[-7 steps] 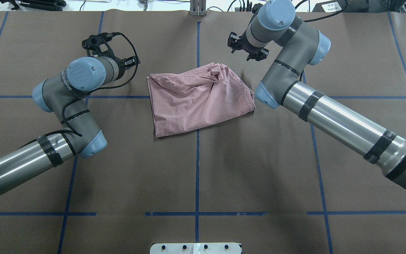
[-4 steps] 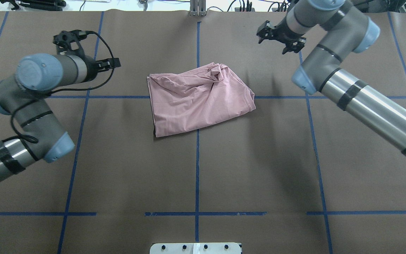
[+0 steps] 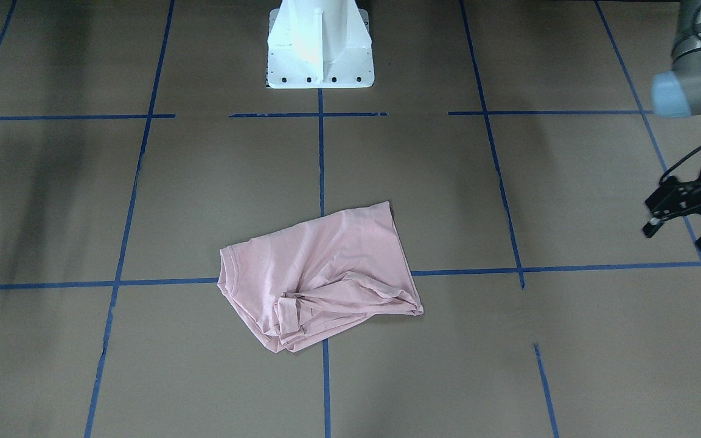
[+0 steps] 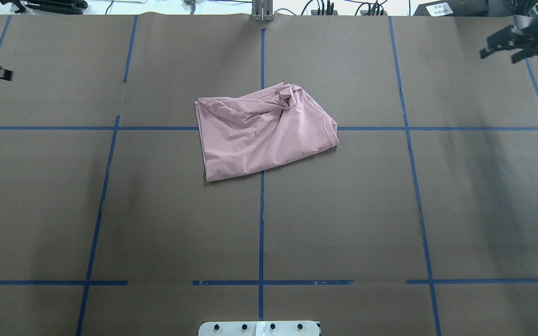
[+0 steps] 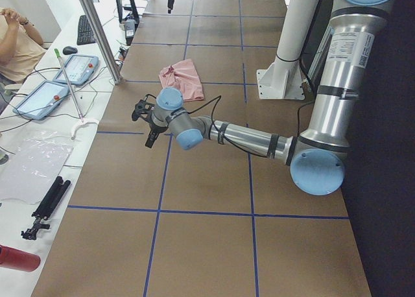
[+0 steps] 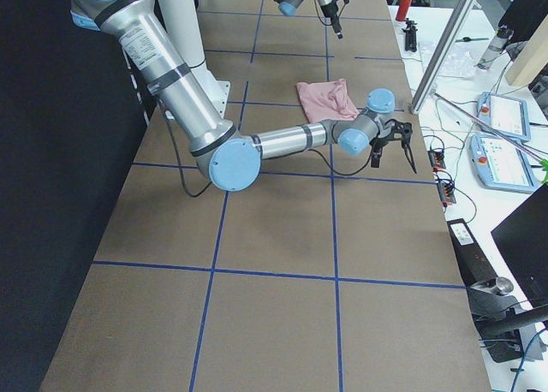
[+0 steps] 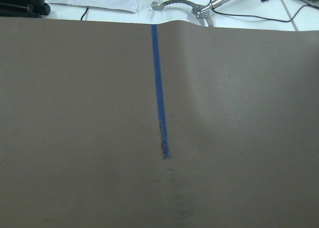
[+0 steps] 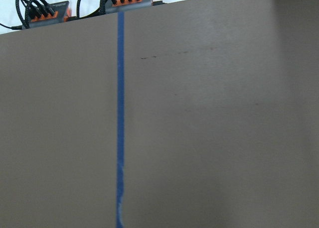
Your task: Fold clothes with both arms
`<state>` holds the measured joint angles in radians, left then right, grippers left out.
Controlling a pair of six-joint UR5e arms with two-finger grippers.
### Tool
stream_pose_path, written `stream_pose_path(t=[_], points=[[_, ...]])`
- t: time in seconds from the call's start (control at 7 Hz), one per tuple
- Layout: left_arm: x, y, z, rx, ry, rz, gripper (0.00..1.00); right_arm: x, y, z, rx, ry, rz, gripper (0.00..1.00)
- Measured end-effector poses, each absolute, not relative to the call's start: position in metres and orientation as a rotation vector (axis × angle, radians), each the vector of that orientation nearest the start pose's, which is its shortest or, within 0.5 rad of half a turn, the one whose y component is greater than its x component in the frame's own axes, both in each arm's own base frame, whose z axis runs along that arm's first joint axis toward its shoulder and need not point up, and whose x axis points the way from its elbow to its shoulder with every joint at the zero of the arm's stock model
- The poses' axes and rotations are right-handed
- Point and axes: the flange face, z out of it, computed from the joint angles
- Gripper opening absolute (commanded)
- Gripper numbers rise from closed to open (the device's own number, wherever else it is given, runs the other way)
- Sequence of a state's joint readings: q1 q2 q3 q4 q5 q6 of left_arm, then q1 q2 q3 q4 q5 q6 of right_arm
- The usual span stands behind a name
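Near the far left edge of the table [image 4: 343,210], the left gripper [image 3: 678,236] hangs over the brown paper; its two fingers are spread apart and nothing is between them; near the far right corner, the right gripper [image 4: 499,56] hangs with its fingers apart too, holding nothing; both are well apart from the pink T-shirt [image 4: 264,135]; the shirt lies in the middle of the table, a bit toward the far edge; it is folded over and lumpy, with a bunched-up bit on its far side; it covers the spot where two blue tape lines [image 4: 261,224] cross; a white base [image 4: 259,328] sits at the near edge.
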<state>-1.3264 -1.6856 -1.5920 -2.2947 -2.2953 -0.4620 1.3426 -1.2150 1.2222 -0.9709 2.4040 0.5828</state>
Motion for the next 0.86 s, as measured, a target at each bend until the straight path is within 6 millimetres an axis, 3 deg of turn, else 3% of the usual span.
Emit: stream_pose_path(t=[0.14, 0.29, 0.43, 0.57, 0.71, 0.86], points=[[0.009, -0.537, 0.537, 0.564, 0.889, 0.179, 1.0, -0.051, -0.624, 0.599, 0.216, -0.953, 0.026, 1.0], [-0.037, -0.521, 0.564, 0.58, 0.834, 0.228, 1.0, -0.016, -0.603, 0.625, 0.229, -0.927, -0.021, 1.0], [-0.079, -0.512, 0.58, 0.582, 0.767, 0.253, 1.0, 0.016, -0.593, 0.632, 0.229, -0.897, -0.068, 1.0], [-0.107, -0.507, 0.584, 0.573, 0.714, 0.256, 1.0, 0.043, -0.587, 0.621, 0.211, -0.847, -0.104, 1.0], [-0.12, -0.504, 0.589, 0.531, 0.698, 0.24, 1.0, 0.067, -0.576, 0.597, 0.165, -0.779, -0.135, 1.0], [-0.124, -0.5, 0.6, 0.463, 0.704, 0.209, 1.0, 0.084, -0.549, 0.58, 0.093, -0.736, -0.17, 1.0]])
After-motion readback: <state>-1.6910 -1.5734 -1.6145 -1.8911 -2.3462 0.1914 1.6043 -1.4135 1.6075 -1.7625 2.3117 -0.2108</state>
